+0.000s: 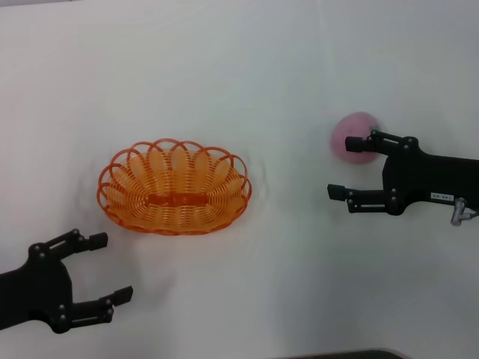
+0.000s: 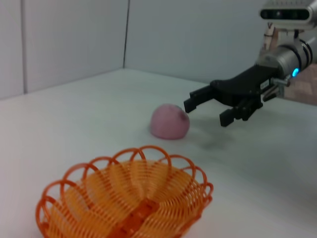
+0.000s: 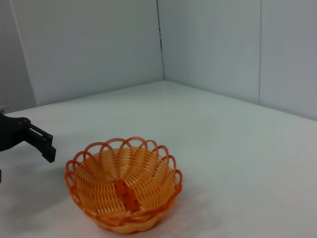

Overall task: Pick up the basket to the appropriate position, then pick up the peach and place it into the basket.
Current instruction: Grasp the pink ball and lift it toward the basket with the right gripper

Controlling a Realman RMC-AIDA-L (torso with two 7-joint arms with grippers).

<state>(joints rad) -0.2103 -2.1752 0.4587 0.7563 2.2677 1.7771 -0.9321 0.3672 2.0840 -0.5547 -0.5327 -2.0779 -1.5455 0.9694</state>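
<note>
The orange basket stands upright on the white table, left of centre, with nothing in it. It also shows in the left wrist view and the right wrist view. The pink peach lies on the table at the right, also in the left wrist view. My right gripper is open beside the peach, its far finger overlapping the peach's near edge. In the left wrist view the right gripper hovers just above and beside the peach, not around it. My left gripper is open and empty, in front of the basket's left end.
The white table runs back to pale walls seen in both wrist views. A dark edge shows at the table's front. One finger of the left gripper shows in the right wrist view, beside the basket.
</note>
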